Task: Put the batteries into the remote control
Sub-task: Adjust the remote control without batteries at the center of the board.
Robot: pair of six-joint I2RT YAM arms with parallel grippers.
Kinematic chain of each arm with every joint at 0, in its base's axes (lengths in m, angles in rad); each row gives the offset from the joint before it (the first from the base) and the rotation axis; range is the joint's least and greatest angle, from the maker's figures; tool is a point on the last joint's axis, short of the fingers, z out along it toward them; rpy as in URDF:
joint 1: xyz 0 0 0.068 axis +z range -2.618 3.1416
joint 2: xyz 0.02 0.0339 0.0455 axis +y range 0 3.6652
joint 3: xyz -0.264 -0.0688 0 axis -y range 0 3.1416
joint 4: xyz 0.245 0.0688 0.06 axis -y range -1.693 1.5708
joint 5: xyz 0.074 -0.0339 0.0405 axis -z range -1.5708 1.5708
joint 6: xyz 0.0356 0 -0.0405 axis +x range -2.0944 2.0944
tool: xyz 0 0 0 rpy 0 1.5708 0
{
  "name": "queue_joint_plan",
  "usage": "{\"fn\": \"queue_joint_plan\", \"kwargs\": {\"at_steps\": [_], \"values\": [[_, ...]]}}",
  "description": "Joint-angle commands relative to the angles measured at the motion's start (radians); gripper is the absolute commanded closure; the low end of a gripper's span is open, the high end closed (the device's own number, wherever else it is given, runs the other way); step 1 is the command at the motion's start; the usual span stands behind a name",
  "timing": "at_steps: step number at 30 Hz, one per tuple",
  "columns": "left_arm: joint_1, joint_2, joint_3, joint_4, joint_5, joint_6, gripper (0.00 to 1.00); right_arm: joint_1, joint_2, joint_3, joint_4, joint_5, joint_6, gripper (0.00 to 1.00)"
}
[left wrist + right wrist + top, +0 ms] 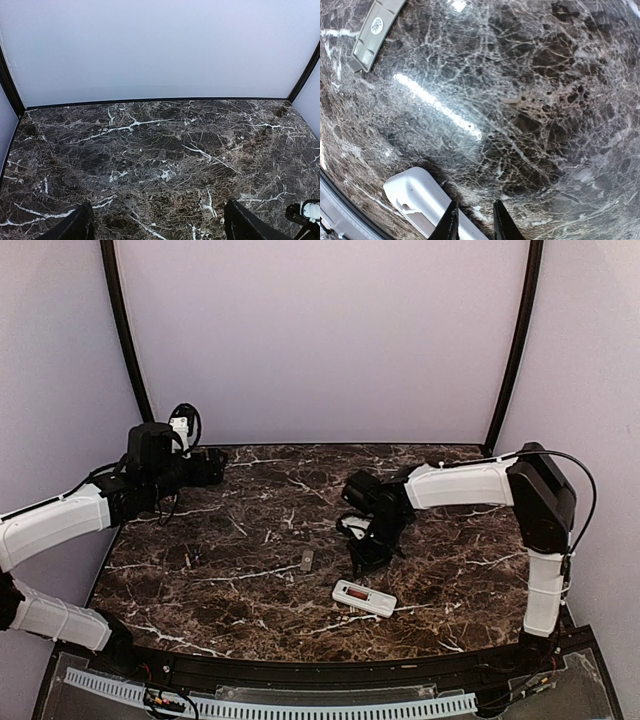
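White remote control [364, 597] lies flat, back up, bay open, reddish-brown inside; batteries too small to tell.

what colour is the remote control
The remote control is white, with a small reddish patch; top external view shows it best.

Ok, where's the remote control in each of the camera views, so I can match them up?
Top view: the remote control lies at lower centre, just nearer than the right pincer.
Left wrist view: not in it.
Right wrist view: bottom left, next to the right pincer.
Shared landmark: the flat grey piece, lying apart from the remote in both those views.
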State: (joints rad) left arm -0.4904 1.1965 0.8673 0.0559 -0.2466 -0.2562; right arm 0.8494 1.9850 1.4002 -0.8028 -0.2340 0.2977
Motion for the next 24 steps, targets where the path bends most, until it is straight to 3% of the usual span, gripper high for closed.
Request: {"fn": "queue_joint_plan", "kwargs": {"at_steps": [1, 8, 18, 24], "values": [[0.009, -0.026, -0.025, 0.017, -0.007, 0.006, 0.11, 0.007, -0.046, 0.016, -0.033, 0.038, -0.051, 0.76], [0.014, -0.016, -0.027, 0.024, -0.006, 0.009, 0.11, 0.03, -0.092, -0.061, -0.03, -0.037, -0.094, 0.57], [0.017, -0.002, -0.023, 0.024, 0.002, 0.011, 0.11, 0.034, -0.095, -0.104, -0.022, -0.048, -0.037, 0.58], [0.016, 0.001, -0.025, 0.027, 0.006, 0.01, 0.11, -0.009, -0.186, -0.152, -0.013, -0.08, 0.036, 0.57]]}}
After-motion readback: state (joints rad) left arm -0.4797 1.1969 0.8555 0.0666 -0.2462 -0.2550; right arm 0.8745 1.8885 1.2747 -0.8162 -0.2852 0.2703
